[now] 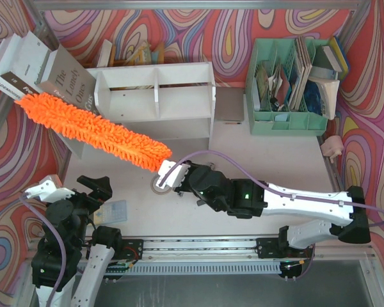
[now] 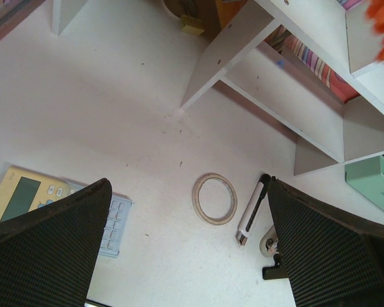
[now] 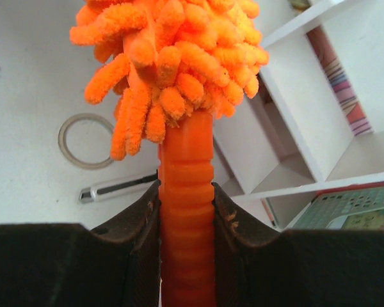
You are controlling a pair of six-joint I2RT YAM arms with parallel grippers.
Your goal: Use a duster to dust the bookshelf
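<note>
The white bookshelf [image 1: 157,96] stands at the back of the table, its upper tier split by a divider; it also shows in both wrist views [image 2: 230,51] [image 3: 294,83]. My right gripper [image 1: 168,173] [image 3: 186,192] is shut on the ribbed orange handle [image 3: 186,166] of the duster [image 1: 93,128]. The fluffy orange head [image 3: 173,57] slants up-left from the gripper, crosses the shelf's left end and ends by the leaning books. My left gripper [image 1: 99,199] [image 2: 189,192] hovers open and empty over the near-left table.
A tape ring [image 2: 214,198] [image 3: 83,141] and a white-and-black pen-like tool [image 2: 251,211] lie between the arms. A calculator [image 1: 113,211] [image 2: 25,195] sits under the left gripper. Books [image 1: 57,73] lean at the back left. A mint-green organizer [image 1: 291,83] stands right of the shelf.
</note>
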